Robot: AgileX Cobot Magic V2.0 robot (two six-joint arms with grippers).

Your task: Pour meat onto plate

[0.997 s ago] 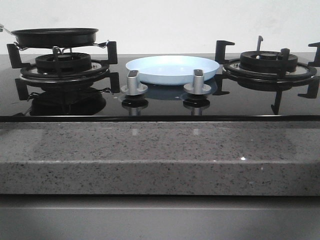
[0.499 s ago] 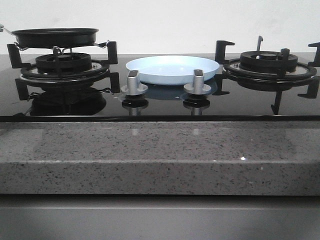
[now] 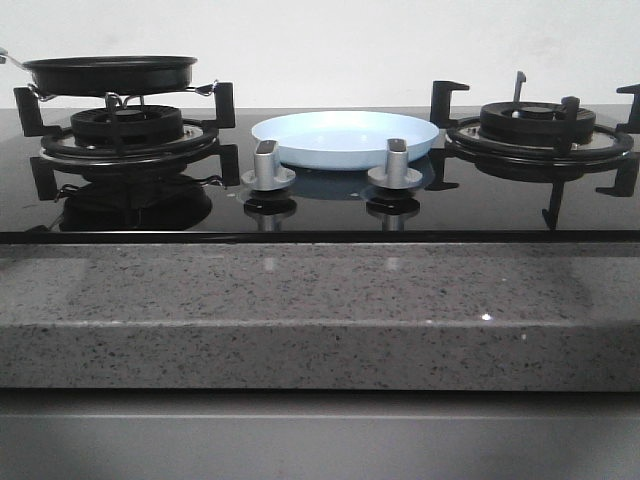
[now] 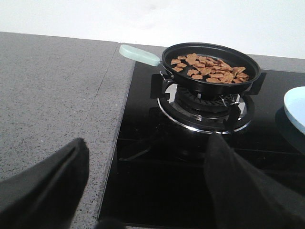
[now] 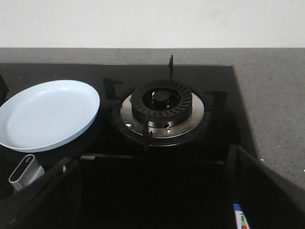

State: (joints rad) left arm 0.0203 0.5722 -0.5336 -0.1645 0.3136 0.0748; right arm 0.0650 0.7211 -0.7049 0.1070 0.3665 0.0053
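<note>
Two claws are in view only through their wrist cameras, and the left stands part open and the right wide open, with nothing between the fingers: the left claw [image 4: 143, 191] looks toward the pan, the right claw [image 5: 152, 191] toward the other burner. The meat [image 4: 209, 69] lies as a heap of small orange-brown pieces inside the black frying pan [image 4: 211, 64], which rests on the left burner [image 4: 205, 102]. The plate [image 3: 345, 138] sits on the glass hob between the two burners, behind the two knobs [image 3: 268, 165], and no meat is on it. I judge that the task is at its very first step, the approach, because nothing is gripped yet. The next move, I think, calls for the left claw to reach the pale green handle [image 4: 139, 54], close on it firmly, then lift the pan, carry it over the plate and tilt it.
</note>
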